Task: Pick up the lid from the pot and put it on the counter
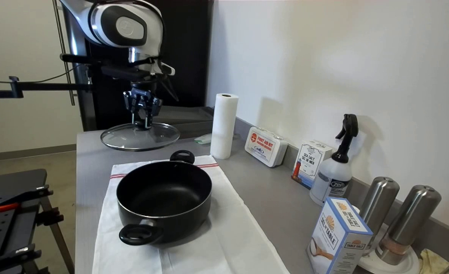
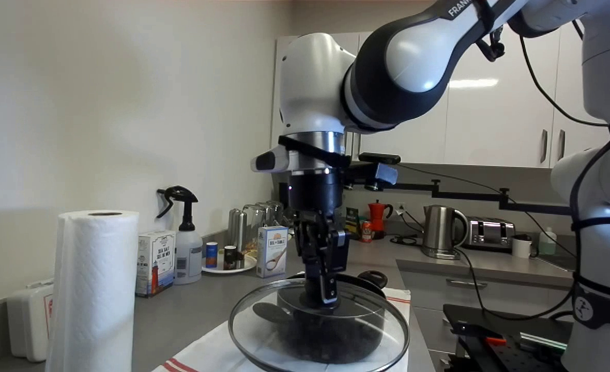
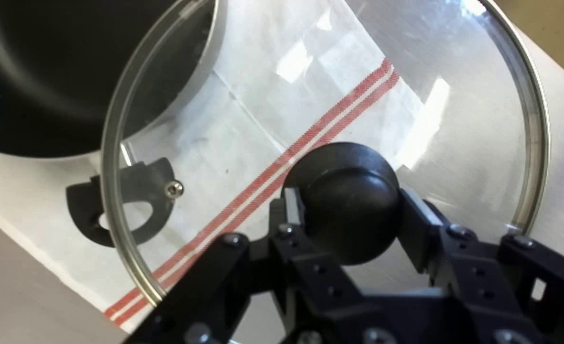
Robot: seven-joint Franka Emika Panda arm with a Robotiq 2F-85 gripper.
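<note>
The round glass lid [image 1: 127, 140] with its black knob is over the far end of the grey counter [image 1: 270, 194], beyond the black pot [image 1: 171, 222]. My gripper [image 1: 140, 123] points down with its fingers shut on both sides of the knob. In the wrist view the gripper [image 3: 351, 205] grips the lid's knob [image 3: 349, 191], and the glass overlaps the white cloth and one pot handle. In an exterior view the lid [image 2: 356, 356] is in front of the pot [image 2: 375, 278]. The rim does not touch the counter. The pot is uncovered on the cloth.
A white cloth [image 1: 232, 236] with red stripes lies under the pot. A paper towel roll [image 1: 224, 125] stands close to the lid, with a first aid kit [image 1: 265, 147] along the wall. A spray bottle [image 1: 333, 171], salt boxes [image 1: 340, 236] and steel mills [image 1: 409, 220] follow.
</note>
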